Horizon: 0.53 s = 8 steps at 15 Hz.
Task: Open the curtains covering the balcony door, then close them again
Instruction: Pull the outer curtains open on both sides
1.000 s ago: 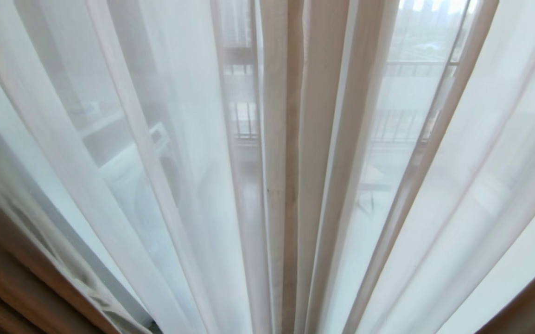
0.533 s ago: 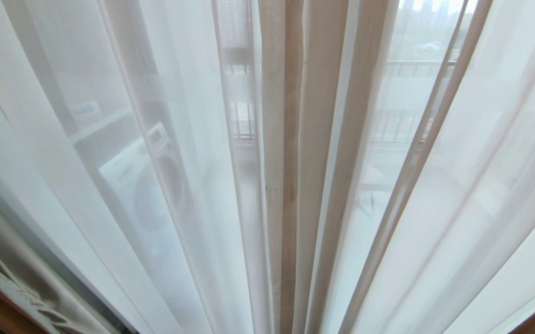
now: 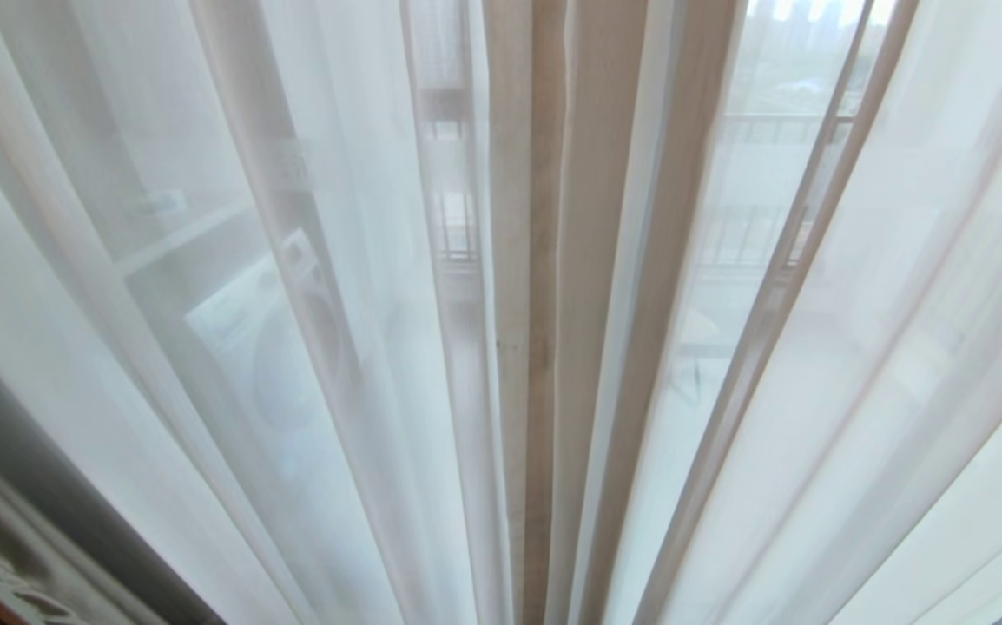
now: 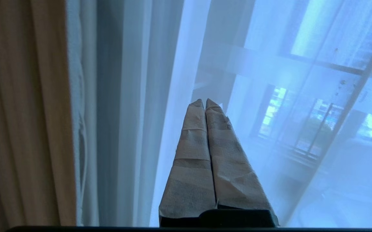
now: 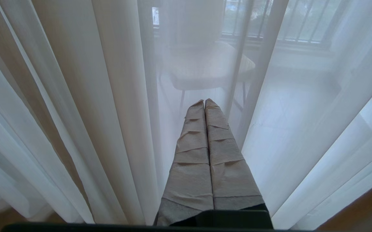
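Fingers (image 4: pixel 192 161) of my left gripper (image 4: pixel 204 102) are pressed together along their whole length, wrapped in grey-brown tape, and I see no fabric caught between them. Their tips point toward the sheer white layer of the curtains (image 4: pixel 173 80), which hangs just past them; whether the tips touch it I cannot tell. To one side of this gripper, in the left wrist view, hangs the thick brown layer (image 4: pixel 21 112) in straight folds, with its pale edge next to the sheer. Through the sheer I see dimly the dark frame of the balcony door (image 4: pixel 363 80) and bright panes beyond it.

My right gripper (image 5: pixel 204 102) is also fully closed, its two taped fingers (image 5: pixel 192 167) lying flat one against the other, holding nothing. It points into the sheer folds, and the fabric hangs on both sides of it, close to the fingers. Behind the sheer, straight past the tips, a pale chair (image 5: pixel 205 67) stands on the balcony floor, and a black railing (image 5: pixel 269 25) is farther behind.

From my head camera neither gripper is in view. White sheer folds fill almost the whole picture, drawn closed across the glass, with a denser beige bunch of pleats (image 3: pixel 544 304) in the middle. Through the fabric on my left a washing machine (image 3: pixel 266 347) shows faintly.
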Motion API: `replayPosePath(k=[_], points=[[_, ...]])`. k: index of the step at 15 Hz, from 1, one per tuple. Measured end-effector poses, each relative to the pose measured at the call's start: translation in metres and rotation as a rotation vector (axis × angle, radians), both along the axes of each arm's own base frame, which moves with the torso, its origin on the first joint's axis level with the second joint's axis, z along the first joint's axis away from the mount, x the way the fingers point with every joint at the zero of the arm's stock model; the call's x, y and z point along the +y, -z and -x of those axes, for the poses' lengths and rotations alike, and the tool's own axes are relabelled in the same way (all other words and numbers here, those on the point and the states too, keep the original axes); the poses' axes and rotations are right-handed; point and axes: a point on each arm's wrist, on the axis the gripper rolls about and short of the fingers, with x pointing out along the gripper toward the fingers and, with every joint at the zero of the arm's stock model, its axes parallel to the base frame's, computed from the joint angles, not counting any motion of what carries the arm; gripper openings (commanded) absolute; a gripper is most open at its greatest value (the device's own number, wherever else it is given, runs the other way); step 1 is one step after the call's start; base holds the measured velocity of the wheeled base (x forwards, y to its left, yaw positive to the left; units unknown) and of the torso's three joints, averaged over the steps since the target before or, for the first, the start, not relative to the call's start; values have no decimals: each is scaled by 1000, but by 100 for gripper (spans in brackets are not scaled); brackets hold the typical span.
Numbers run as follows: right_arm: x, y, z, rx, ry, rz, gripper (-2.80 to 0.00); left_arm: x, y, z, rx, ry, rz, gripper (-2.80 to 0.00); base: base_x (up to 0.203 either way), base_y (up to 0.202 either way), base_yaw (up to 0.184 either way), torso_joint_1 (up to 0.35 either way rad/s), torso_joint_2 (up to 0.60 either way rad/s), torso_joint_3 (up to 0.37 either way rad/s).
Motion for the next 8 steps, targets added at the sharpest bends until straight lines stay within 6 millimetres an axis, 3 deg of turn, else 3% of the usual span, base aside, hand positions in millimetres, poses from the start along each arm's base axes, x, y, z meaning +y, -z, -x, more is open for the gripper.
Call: replayPosePath(k=[8], points=[[0, 0, 0, -1, 0, 0, -280, -9, 17, 4, 44, 70, 26, -280, 0, 0, 0, 0, 0, 0]])
